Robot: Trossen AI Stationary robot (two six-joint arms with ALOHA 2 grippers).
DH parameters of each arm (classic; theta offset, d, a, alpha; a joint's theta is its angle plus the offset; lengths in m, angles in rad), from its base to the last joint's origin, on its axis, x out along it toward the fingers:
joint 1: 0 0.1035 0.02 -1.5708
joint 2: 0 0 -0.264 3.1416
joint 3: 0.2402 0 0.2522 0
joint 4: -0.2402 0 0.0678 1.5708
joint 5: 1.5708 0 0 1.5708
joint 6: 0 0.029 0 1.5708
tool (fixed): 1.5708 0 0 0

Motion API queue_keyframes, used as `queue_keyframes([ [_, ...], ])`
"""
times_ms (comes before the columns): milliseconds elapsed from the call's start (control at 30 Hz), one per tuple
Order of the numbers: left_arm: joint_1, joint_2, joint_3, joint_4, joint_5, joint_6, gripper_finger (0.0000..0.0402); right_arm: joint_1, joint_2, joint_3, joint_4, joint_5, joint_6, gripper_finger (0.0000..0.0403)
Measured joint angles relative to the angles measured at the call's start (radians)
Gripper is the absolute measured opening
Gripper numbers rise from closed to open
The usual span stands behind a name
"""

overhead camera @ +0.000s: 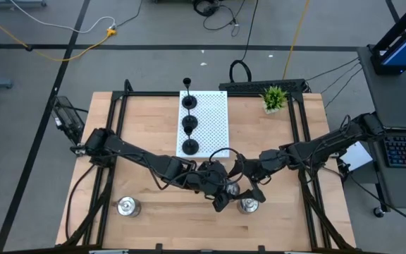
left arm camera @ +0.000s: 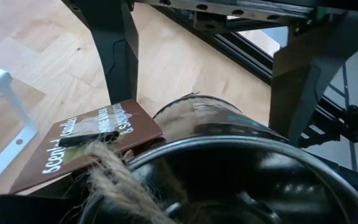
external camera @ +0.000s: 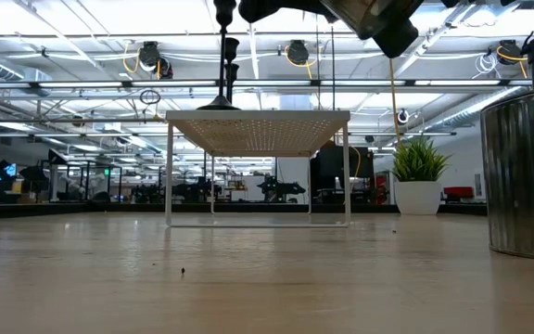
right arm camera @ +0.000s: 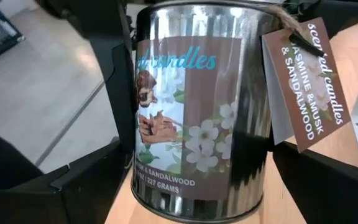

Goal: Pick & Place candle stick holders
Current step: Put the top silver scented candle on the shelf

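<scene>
Three black candle stick holders (overhead camera: pixel 189 125) stand in a row on the white perforated board (overhead camera: pixel 213 120). Two silver tin holders rest on their bases near the table's near edge, one at the left (overhead camera: pixel 127 206) and one right of centre (overhead camera: pixel 249 205), (external camera: pixel 527 176). A third silver tin (right arm camera: pixel 197 112) with a brown tag (right arm camera: pixel 312 81) is in the air between both grippers. My left gripper (overhead camera: pixel 220 192) is shut on it. My right gripper (overhead camera: pixel 244 185) is open, its fingers (left arm camera: pixel 114 56) standing on either side of the tin; whether they touch it, I cannot tell. My left gripper holds the silver tin near its open top (left arm camera: pixel 229 155), coming at it from above and from the table's left. The tin's rim hides the fingers, so which part they grip cannot be told. The tin is tilted, lifted clear of the table, its tag hanging on twine.
A small green potted plant (overhead camera: pixel 274 97) stands at the far right, beside the board. The board stands on thin legs (external camera: pixel 169 172). Black frame rails run along the table's left and right sides (overhead camera: pixel 305 127). Bare wood lies between the two resting tins.
</scene>
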Motion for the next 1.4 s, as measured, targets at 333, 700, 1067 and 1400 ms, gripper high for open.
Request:
queue_keyframes([
  [333,0.005,0.0,0.001,0.0,-0.006,-0.01,0.0356,0.001,0.0,0.0,0.007,0.023,0.059,0.0399],
  [700,0.035,0.0,0.001,-0.008,-0.014,-0.061,0.0356,0.01,0.0,0.0,0.006,0.144,-0.021,0.0397],
  [1067,0.063,0.0,0.002,0.041,-0.008,-0.119,0.0356,0.061,0.0,0.004,0.016,0.395,-0.134,0.0396],
  [1400,0.07,0.002,0.002,0.064,0.013,-0.173,0.0355,0.064,0.0,0.006,-0.03,0.4,-0.134,0.0396],
])
